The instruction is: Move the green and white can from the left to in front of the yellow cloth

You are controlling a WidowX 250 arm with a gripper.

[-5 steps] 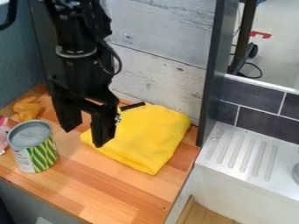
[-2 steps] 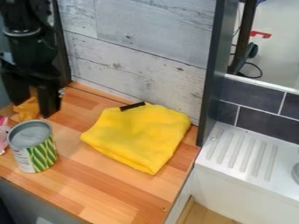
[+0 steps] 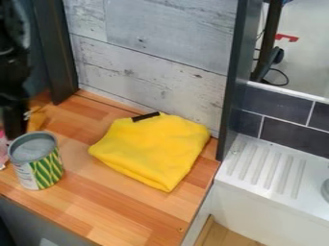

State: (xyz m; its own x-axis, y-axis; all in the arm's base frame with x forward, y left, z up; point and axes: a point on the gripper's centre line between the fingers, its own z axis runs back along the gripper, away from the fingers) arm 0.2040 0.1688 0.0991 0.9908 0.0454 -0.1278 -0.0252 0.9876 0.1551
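End effector hangs at far left beside orange item and can, aperture and grip can't be told; can sits upright, likely for stability, with yellow cloth folded flat on desk to its right, presumably for compactness.

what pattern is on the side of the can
Green and yellow diagonal stripes on the can, clearest in the camera view.

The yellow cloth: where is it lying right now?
In the camera view, the folded yellow cloth lies on the wooden counter, right of the can and just left of the white sink unit.
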